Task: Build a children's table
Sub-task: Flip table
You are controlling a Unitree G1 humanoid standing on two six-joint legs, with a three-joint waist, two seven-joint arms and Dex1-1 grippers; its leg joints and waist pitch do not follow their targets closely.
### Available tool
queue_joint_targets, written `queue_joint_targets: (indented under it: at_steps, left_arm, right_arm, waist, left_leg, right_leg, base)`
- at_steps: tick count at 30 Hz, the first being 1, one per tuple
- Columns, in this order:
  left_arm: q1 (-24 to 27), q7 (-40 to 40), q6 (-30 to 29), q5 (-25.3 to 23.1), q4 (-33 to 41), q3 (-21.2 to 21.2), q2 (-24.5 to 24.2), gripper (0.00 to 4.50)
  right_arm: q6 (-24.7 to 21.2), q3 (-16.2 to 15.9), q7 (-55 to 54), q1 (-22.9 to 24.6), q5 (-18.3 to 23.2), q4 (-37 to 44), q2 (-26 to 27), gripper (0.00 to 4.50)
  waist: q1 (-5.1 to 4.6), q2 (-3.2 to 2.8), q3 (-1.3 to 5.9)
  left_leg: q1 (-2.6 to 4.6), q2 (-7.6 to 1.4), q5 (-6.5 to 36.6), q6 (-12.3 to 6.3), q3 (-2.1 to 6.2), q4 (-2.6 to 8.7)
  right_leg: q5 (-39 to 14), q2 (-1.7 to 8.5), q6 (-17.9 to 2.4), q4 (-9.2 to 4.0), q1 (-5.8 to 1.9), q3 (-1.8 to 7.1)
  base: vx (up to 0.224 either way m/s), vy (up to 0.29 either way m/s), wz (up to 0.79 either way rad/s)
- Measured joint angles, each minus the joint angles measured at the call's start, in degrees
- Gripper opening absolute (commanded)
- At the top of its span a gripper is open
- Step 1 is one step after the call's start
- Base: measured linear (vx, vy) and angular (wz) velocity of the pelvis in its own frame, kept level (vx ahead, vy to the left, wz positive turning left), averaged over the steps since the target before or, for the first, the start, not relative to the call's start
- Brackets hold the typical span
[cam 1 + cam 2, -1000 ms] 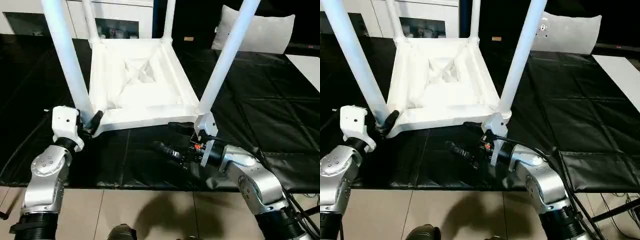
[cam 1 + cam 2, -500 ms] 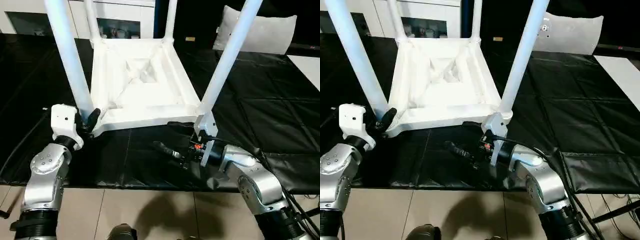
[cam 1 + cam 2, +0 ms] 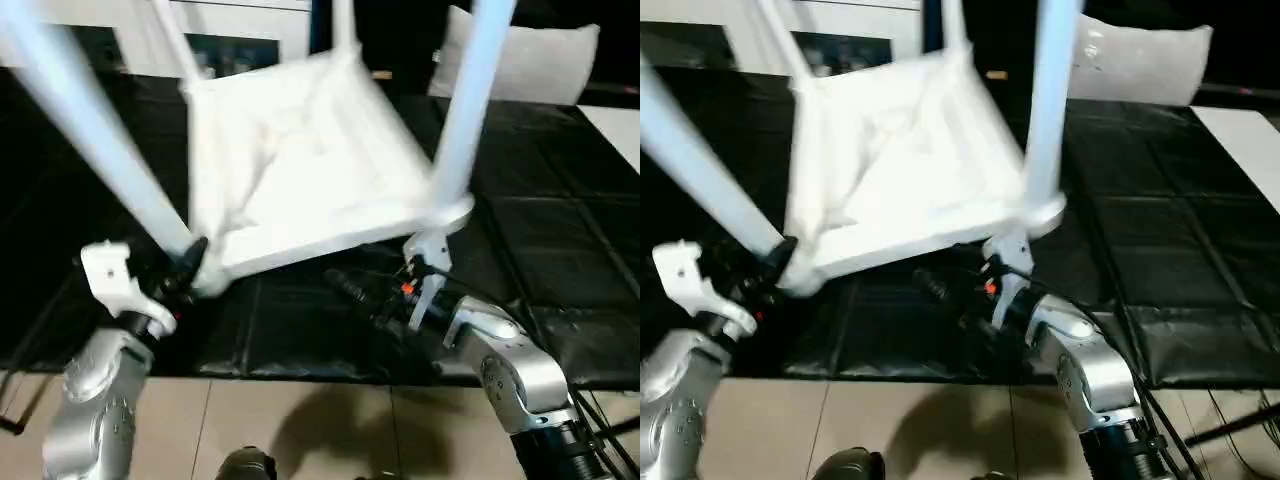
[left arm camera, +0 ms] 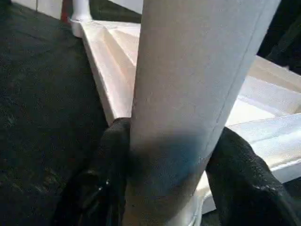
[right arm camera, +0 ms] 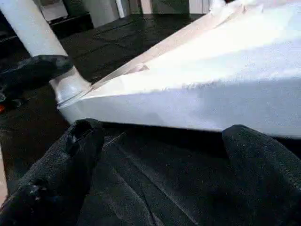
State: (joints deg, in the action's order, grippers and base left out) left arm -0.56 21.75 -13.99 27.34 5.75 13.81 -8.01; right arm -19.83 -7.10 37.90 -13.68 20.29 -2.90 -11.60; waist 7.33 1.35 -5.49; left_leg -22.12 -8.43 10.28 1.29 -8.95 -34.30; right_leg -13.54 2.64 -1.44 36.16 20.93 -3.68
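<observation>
My left gripper (image 4: 164, 183) is clamped on the base of the near-left long round tapering white leg (image 4: 197, 80), one black finger (image 4: 101, 188) pressed on each side of it, right above the round corner socket. That leg leans away toward the left in the head view.

The small white plastic children's table (image 3: 300, 160) is upside down on the black quilted mat (image 3: 540, 230), ribbed underside facing up, legs pointing up. It sits tilted: the near-right corner is lifted off the mat, the near-left corner is low by my left gripper. The whole table is motion-blurred in the head views.

My right gripper (image 5: 160, 160) is spread wide with nothing between the fingers, hanging just under the raised near edge of the tabletop, not touching it. It sits beside the near-right leg (image 3: 465, 100), which stands close to upright.

Behind the mat: long white cabinet with glass-fronted openings (image 3: 235, 40) and, further right, a white cushion (image 3: 545, 65).
</observation>
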Motion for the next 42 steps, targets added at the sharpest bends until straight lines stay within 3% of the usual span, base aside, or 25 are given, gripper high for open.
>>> queue_joint_targets:
  at_steps: [7, 17, 26, 31, 35, 39, 42]
  left_arm:
    - [0.57, -0.86, -4.38, 0.16, 3.15, -0.09, 0.46, 2.01]
    - [-0.2, -1.37, -6.37, 0.53, 3.54, 0.04, 1.69, 2.01]
    - [-0.24, -1.37, -7.61, 0.51, 4.25, -0.13, 1.69, 2.01]
    - [-1.06, -1.34, -8.8, 0.47, 3.94, -0.31, 1.66, 2.01]
    - [-2.4, -1.1, -9.53, -0.09, 2.9, -2.4, 1.5, 2.01]
    - [-2.65, 0.08, -9.53, -0.29, 2.79, -3.65, 1.47, 2.01]
    - [-2.98, 0.39, -9.53, -0.76, 2.76, -3.7, 1.46, 2.01]
  right_arm:
    - [-1.65, 1.21, -2.49, -0.52, 0.18, -2.32, 1.39, 4.5]
    - [-3.33, 3.76, -4.66, -1.13, 2.26, -3.11, 3.6, 4.5]
    - [-2.05, 9.76, -8.92, -6.04, 5.29, -10.11, 8.14, 4.5]
    - [-0.98, 13.03, -8.96, -8.29, 8.71, -15.27, 11.3, 4.5]
    - [2.47, 18.49, -9.84, -14.37, 12.35, -22.75, 15.05, 4.5]
    - [3.63, 21.76, -9.62, -17.27, 16.26, -26.72, 17.24, 4.5]
    - [3.63, 22.52, -9.03, -17.55, 17.46, -27.65, 17.58, 4.5]
  waist:
    - [-0.51, 0.0, 0.0]
    - [-0.57, 0.0, 0.0]
    - [-0.57, -0.04, 0.03]
    - [-1.04, -0.25, 0.08]
    - [-1.68, -0.53, 0.1]
    - [-0.96, -0.64, 0.12]
    - [-0.71, -0.65, 0.13]
  left_leg:
    - [0.03, 0.01, -0.12, -0.01, -0.73, 0.04]
    - [-0.01, 0.01, -0.13, -0.03, -0.78, 0.08]
    - [-0.03, 0.01, -0.13, -0.03, -0.8, 0.09]
    - [-0.02, 0.01, -0.14, -0.02, -0.81, 0.09]
    - [-0.04, 0.0, -0.18, 0.05, -0.81, 0.11]
    - [-0.21, -0.01, -0.17, 0.01, -0.83, 0.19]
    - [-0.51, -0.01, -0.29, -0.19, -0.83, 0.19]
  right_leg:
    - [0.12, 0.5, 0.39, 0.0, 0.0, 0.02]
    - [0.12, 0.53, 0.42, -0.02, 0.04, 0.02]
    - [0.12, 0.53, 0.42, -0.03, 0.05, 0.01]
    - [0.14, 0.53, 0.41, 0.0, 0.08, 0.02]
    - [0.2, 0.53, 0.38, 0.04, 0.14, 0.02]
    - [0.16, 0.53, 0.35, -0.01, 0.28, -0.04]
    - [0.18, 0.55, 0.36, 0.04, 0.53, -0.09]
  base:
    - [0.0, 0.0, 0.0]
    - [0.0, 0.0, 0.0]
    - [0.0, 0.0, 0.0]
    - [0.0, 0.0, 0.0]
    - [0.0, 0.0, 0.0]
    - [0.0, 0.0, 0.0]
    - [0.0, 0.0, 0.0]
